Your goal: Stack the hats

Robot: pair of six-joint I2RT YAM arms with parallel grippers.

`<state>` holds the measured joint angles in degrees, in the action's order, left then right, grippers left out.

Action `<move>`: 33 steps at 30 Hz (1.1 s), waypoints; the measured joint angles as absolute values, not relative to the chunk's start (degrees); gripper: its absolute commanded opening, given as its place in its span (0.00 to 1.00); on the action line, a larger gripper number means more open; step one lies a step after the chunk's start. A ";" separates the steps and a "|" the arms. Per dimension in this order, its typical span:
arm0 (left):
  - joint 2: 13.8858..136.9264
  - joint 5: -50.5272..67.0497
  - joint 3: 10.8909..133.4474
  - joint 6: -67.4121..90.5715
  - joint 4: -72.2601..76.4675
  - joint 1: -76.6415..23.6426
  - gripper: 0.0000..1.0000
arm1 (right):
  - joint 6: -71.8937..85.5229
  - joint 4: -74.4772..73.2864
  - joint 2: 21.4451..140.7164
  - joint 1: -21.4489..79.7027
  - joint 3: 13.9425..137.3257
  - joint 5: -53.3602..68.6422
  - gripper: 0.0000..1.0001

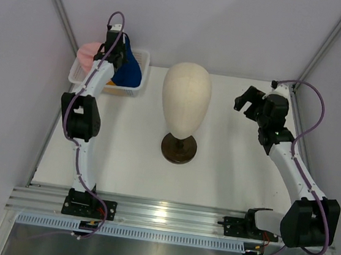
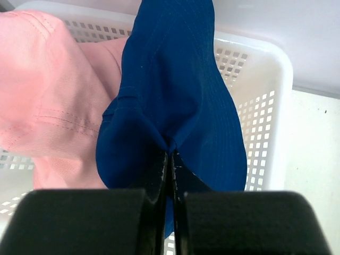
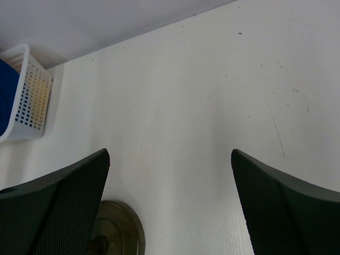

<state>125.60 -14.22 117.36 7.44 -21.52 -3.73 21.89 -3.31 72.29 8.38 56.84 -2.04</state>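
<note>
My left gripper (image 1: 120,43) is over the white mesh basket (image 1: 142,60) at the back left, shut on the dark blue hat (image 1: 128,67). In the left wrist view the gripper (image 2: 170,154) pinches a fold of the dark blue hat (image 2: 175,90), which hangs partly above the basket (image 2: 265,106). The pink hat (image 1: 90,52) lies at the basket's left side and fills the left of the wrist view (image 2: 53,95). A bit of yellow-orange (image 1: 117,86) shows low in the basket. The light blue hat is hidden. My right gripper (image 1: 245,102) is open and empty over the table at the right (image 3: 170,159).
The cream mannequin head (image 1: 187,92) stands on its dark round stand (image 1: 178,148) mid-table; the stand's base shows in the right wrist view (image 3: 119,228). The basket also shows in the right wrist view (image 3: 32,95). White walls close in behind and at both sides.
</note>
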 measured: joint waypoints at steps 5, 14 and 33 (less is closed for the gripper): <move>123.83 -11.92 117.34 7.49 -23.66 -3.73 0.01 | 22.04 -2.98 69.49 8.38 56.84 -0.60 1.00; 103.74 3.62 117.21 9.91 -29.04 -3.73 0.01 | 22.50 -0.54 65.14 8.38 62.89 4.05 1.00; 80.38 44.51 119.15 15.53 -31.40 -3.75 0.02 | 34.00 8.01 63.79 8.34 70.85 21.96 0.99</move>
